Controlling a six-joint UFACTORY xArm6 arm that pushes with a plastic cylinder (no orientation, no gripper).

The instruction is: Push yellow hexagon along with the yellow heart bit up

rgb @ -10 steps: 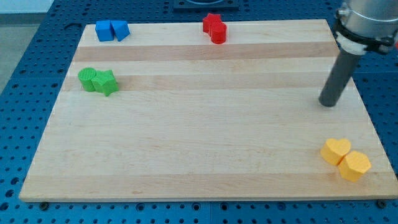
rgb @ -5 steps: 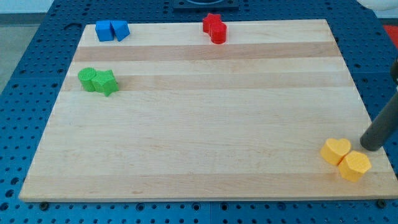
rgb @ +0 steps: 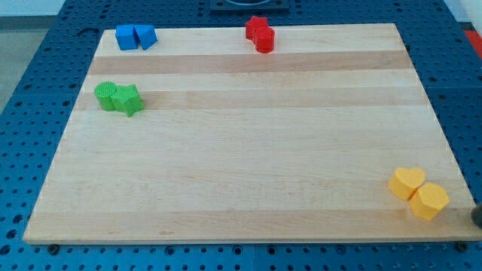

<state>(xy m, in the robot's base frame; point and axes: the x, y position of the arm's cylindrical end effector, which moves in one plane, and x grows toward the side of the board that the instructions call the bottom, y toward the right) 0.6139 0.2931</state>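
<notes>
The yellow heart [rgb: 407, 183] and the yellow hexagon [rgb: 429, 201] lie touching at the wooden board's [rgb: 248, 150] bottom right corner, the heart up and to the left of the hexagon. Only a small dark piece of my rod shows at the view's right edge. My tip [rgb: 476, 220] is just off the board's right side, to the right of the hexagon and slightly below it, not touching it.
Two blue blocks [rgb: 135, 37] sit together at the board's top left. Two red blocks [rgb: 260, 34] sit at the top middle. A green block and a green star [rgb: 119, 98] sit at the left. Blue perforated table surrounds the board.
My rod has moved down and right, from the board's right side above the yellow blocks to the view's right edge beside the hexagon. No block has moved.
</notes>
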